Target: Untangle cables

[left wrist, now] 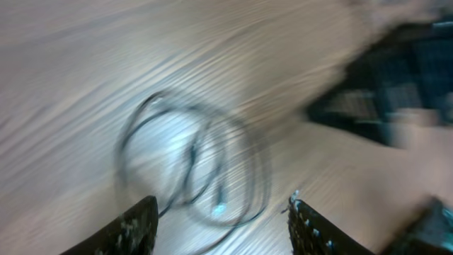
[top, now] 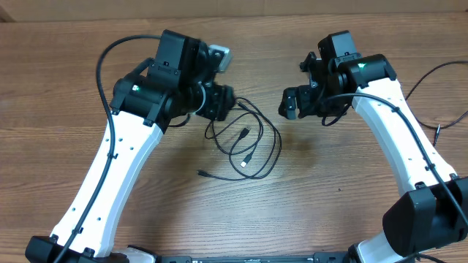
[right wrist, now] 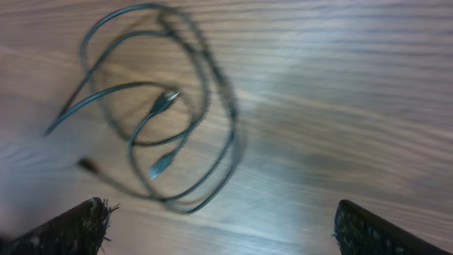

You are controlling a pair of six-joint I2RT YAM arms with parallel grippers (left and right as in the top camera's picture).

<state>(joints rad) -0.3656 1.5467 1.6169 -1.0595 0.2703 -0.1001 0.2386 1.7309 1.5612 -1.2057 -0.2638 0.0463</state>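
few cables (top: 245,142) lie at five o'clock from my spread, empty left gripper (top: 223,102), eight o'clock from my wider spread right gripper (top: 291,104).

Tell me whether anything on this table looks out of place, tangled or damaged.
Only the cables stand out: thin black cords lie in overlapping loops at the middle of the table, plug ends inside the loops. No damage or spill shows.

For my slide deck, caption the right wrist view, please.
Right pincer open above loosely looped black cables lying on a wooden table.
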